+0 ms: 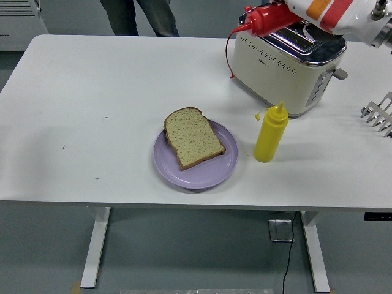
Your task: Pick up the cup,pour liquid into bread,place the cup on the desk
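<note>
Overhead, my right hand (367, 15) carries red bottle (272, 18) above toaster (285, 61); fingers' state unclear; bread (194, 138) far below.

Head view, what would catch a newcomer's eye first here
The red bottle, held tilted at top right above the toaster, nozzle left with its cap dangling on a red strap. Next, the bread on a purple plate near the table's front edge, with a yellow bottle upright just right of it.

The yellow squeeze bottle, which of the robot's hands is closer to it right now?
Right. The right arm reaches in from the top right, above the toaster, carrying a red squeeze bottle above and behind the yellow squeeze bottle. The left hand is out of view.
</note>
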Tool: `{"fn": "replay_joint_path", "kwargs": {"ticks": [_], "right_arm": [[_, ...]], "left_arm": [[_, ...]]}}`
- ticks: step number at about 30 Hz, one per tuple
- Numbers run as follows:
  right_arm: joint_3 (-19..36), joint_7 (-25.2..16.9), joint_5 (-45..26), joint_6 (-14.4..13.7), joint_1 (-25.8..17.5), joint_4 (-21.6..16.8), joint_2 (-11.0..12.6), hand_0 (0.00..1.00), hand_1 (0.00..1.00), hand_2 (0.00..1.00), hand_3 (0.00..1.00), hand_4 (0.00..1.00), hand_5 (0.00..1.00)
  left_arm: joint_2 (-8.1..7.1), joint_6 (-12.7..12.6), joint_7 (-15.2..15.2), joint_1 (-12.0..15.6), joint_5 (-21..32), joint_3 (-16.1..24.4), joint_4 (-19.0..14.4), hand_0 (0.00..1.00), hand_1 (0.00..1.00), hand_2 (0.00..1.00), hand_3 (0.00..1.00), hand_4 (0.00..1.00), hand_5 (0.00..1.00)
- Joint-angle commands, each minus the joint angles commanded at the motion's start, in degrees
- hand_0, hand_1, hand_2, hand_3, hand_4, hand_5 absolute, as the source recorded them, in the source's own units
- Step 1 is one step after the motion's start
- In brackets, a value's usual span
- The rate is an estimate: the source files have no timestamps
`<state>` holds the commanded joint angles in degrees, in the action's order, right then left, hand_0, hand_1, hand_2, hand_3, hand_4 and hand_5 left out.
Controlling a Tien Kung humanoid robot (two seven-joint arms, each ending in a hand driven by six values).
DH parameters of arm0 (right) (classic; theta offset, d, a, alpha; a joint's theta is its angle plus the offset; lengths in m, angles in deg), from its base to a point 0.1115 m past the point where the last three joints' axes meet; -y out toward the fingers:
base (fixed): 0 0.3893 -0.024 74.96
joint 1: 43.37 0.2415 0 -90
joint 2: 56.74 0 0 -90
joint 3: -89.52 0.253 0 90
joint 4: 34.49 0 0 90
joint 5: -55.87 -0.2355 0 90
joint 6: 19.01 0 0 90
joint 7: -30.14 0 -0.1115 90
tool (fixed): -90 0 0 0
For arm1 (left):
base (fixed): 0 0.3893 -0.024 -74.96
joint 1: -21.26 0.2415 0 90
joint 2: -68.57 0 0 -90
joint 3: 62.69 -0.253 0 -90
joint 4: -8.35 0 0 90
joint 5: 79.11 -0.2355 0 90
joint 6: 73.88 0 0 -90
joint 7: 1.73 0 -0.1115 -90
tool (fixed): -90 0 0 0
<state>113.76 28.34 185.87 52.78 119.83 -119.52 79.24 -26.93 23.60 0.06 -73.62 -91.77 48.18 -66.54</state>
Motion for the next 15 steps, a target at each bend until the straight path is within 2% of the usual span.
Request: {"fn": "replay_joint_path", "kwargs": {"ticks": [2, 8, 13, 15], "right_arm": [[3.03, 0.18, 0.0, -0.14, -0.62, -0.85, 0.02, 0.296, 0.421, 0.468, 0.533, 0.489, 0.002], [-4.64, -0.72, 0.0, 0.83, 0.0, 1.07, -1.3, 0.294, 0.422, 0.468, 0.532, 0.485, 0.002], [3.33, 0.4, 0.0, 0.25, 0.44, -1.32, -0.35, 0.293, 0.423, 0.469, 0.534, 0.48, 0.002], [4.61, 0.49, 0.0, 0.2, 0.76, -1.92, -0.35, 0.293, 0.423, 0.469, 0.534, 0.48, 0.002]], "left_arm": [[-0.06, 0.01, 0.0, -0.09, 0.02, -0.01, -0.01, 0.826, 0.818, 0.861, 0.819, 0.653, 0.998], [0.17, -0.02, 0.01, -0.28, 0.08, -0.03, 0.14, 0.826, 0.818, 0.861, 0.819, 0.654, 0.998], [-0.11, 0.0, -0.01, -0.26, 0.03, 0.08, -0.04, 0.826, 0.819, 0.861, 0.819, 0.653, 0.998], [-0.09, 0.0, -0.02, -0.31, 0.04, 0.12, -0.05, 0.826, 0.819, 0.861, 0.819, 0.653, 0.998]]}}
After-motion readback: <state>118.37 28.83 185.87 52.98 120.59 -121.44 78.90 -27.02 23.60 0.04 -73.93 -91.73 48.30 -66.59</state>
